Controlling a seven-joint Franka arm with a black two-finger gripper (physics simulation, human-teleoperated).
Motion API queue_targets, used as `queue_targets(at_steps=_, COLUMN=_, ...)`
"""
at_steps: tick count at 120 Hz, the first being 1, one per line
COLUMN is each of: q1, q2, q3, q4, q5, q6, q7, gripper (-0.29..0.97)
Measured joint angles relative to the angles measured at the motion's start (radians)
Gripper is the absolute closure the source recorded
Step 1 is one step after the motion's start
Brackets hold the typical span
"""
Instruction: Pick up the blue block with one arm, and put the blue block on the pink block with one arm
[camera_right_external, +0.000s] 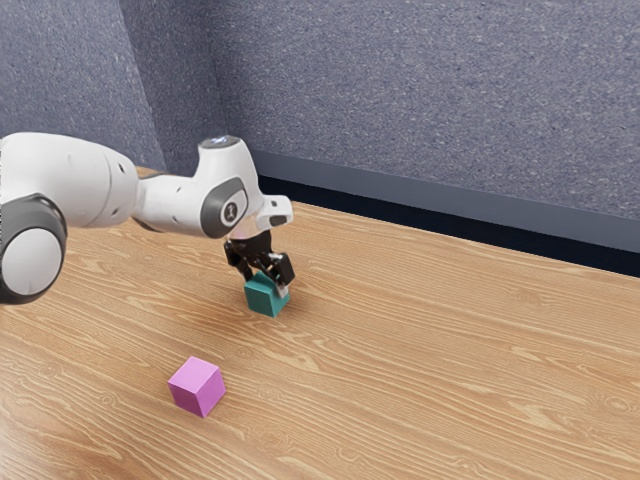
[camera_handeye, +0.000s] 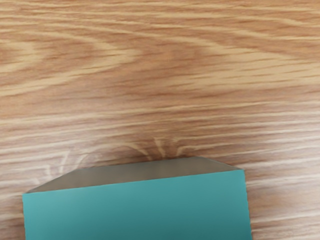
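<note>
end effector (camera_right_external: 266, 277) is narrowed on the blue block (camera_right_external: 264, 298) (reads teal), gripping near its top. the block is well behind the pink block (camera_right_external: 196, 386), twd the wall. risk: the grip looks shallow, so a fast swing could tilt or drop it, or it lands off-centre on pink & topples. worktop (camera_right_external: 450, 340) is wood grain; grey walls (camera_right_external: 450, 90) beyond.

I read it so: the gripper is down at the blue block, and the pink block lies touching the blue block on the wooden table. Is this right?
Not quite. The gripper is down at the blue block, but the pink block does not touch it. It lies apart from the blue block, with bare wooden table between them. The exterior view shows this.
</note>
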Motion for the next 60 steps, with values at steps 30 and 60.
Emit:
queue_targets(at_steps=30, q1=-0.002, q2=0.013, q3=0.001, q4=0.004, q5=0.000, q6=0.005, q7=-0.005, gripper=0.02)
queue_targets(at_steps=60, q1=-0.003, q2=0.021, q3=0.001, q4=0.017, q5=0.000, q6=0.006, q7=-0.016, gripper=0.02)
